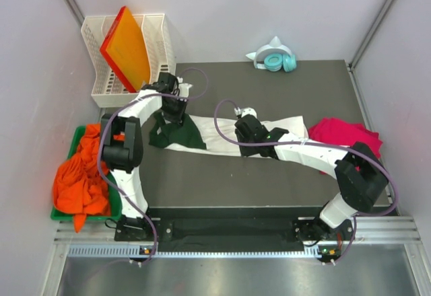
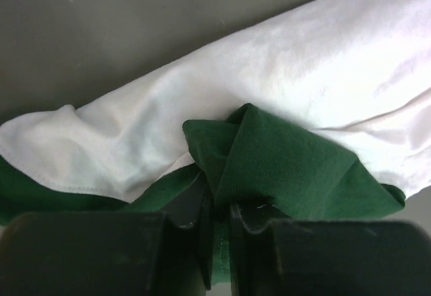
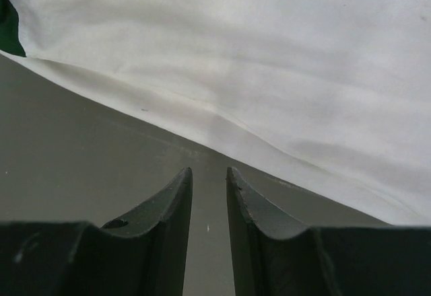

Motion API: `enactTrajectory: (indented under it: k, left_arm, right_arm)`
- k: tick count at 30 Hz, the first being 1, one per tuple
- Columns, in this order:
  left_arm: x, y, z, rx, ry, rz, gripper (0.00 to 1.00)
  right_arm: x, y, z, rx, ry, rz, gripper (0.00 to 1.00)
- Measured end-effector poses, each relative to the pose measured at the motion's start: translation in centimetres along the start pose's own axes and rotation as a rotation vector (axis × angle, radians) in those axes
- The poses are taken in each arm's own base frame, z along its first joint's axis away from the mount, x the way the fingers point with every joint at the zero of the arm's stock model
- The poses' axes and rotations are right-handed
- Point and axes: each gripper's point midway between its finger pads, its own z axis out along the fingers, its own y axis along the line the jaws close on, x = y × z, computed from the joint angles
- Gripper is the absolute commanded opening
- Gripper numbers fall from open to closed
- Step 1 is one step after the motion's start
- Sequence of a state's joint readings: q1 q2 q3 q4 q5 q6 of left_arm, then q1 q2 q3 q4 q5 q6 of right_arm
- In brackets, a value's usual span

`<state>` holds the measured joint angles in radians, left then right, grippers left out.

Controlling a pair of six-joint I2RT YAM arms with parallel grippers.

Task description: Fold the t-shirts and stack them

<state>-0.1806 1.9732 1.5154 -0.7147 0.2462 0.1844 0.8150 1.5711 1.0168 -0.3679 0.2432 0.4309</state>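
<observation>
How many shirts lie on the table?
2: white shirt with green sleeves in the middle, pink shirt at right. The orange pile in the bin may hide more.

White t-shirt (image 1: 289,125) folded lengthwise, its green sleeves seemingly bunched over its end

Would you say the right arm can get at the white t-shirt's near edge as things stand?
Probably yes: the right gripper is empty, slightly open, and only bare table lies between its tips and the white t-shirt hem just ahead.
</observation>
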Motion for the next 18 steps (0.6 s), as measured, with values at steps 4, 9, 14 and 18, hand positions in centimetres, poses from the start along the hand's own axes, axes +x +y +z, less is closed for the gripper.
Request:
enactTrajectory:
  k: [4, 9, 14, 18]
  left_arm:
    - [0.1, 0.2, 0.6, -0.001, 0.010, -0.002, 0.68]
    - [-0.7, 0.4, -0.6, -0.026, -0.028, 0.012, 0.98]
    - [-3.4, 0.1, -5.1, -0.063, -0.162, 0.030, 0.98]
    - [-5.2, -0.3, -9.0, -0.094, -0.276, 0.026, 0.98]
  right_arm:
    - [0.1, -0.2, 0.0, 0.006, 0.003, -0.003, 0.29]
    - [0.2, -0.6, 0.0, 0.031, 0.004, -0.015, 0.32]
    - [-0.6, -0.5, -0.2, 0.043, -0.010, -0.054, 0.33]
    - [-3.5, 1.3, -0.1, 0.042, -0.060, -0.123, 0.32]
